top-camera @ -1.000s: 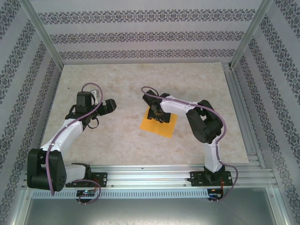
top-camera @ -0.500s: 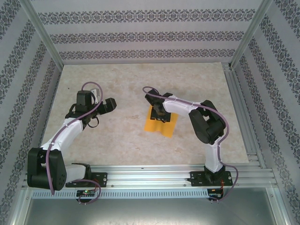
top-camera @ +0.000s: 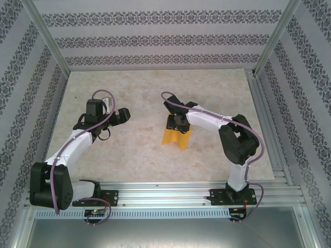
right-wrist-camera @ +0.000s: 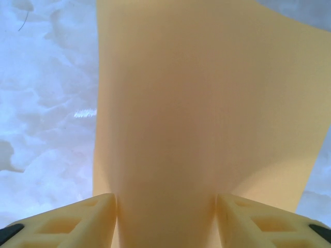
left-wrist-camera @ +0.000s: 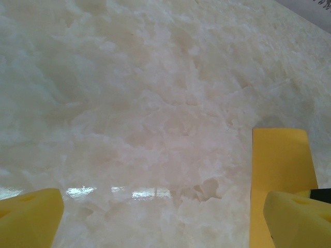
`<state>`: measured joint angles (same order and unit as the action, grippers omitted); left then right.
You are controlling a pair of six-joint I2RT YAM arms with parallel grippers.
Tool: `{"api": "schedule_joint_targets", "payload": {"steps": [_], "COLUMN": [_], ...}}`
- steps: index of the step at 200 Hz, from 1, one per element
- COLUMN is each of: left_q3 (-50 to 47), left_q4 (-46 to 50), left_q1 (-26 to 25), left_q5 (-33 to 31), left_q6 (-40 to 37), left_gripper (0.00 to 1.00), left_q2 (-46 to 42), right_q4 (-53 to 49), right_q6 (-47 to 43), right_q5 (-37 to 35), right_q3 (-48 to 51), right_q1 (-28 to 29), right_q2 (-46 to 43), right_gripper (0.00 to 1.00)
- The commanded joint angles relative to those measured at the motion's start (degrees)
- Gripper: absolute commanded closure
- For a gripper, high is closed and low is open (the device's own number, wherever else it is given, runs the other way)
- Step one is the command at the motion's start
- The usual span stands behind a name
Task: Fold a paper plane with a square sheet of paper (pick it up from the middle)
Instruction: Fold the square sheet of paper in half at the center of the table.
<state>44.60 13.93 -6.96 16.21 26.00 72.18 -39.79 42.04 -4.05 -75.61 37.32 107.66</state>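
Square sheet of paper [top-camera: 175,138] sits mid-desk [top-camera: 129,155], tented up, ridge running near-to-far. My right claw [top-camera: 178,124] is right above it, pinching its middle. Left claw [top-camera: 123,115] is wide open, holding nothing, well apart to the left.

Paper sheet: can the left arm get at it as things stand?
Probably yes. Bare table lies between the open left claw and the square sheet of paper. The right claw pinches its middle, so only the side flaps are free.
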Motion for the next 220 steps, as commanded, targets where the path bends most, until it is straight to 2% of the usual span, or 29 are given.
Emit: {"api": "schedule_joint_targets", "payload": {"steps": [1,91,143,220], "left_q3": [2.1,3.57,4.08,7.35], "left_q4": [0.92,1.38,0.33,-1.82], "left_q1": [-0.95,-2.48,-4.69,-12.93], "left_q5": [0.38,0.58,0.85,-0.26], "left_q6": [-0.32,0.6,1.92,4.04], "left_gripper": [0.0,0.0,0.0,0.0], "left_q2": [0.55,0.43,1.41,7.0], "right_q4": [3.26,17.14,20.99,20.58], "right_q6": [-0.11,1.88,2.26,-2.43], "right_q5": [3.01,17.56,19.26,20.96], "right_q3": [1.34,6.13,14.11,22.48], "right_q1": [-0.96,-1.68,-4.91,-9.77], "right_q2": [-2.35,-9.91,-11.04,-14.93], "right_gripper": [0.48,0.46,0.46,0.37]}}
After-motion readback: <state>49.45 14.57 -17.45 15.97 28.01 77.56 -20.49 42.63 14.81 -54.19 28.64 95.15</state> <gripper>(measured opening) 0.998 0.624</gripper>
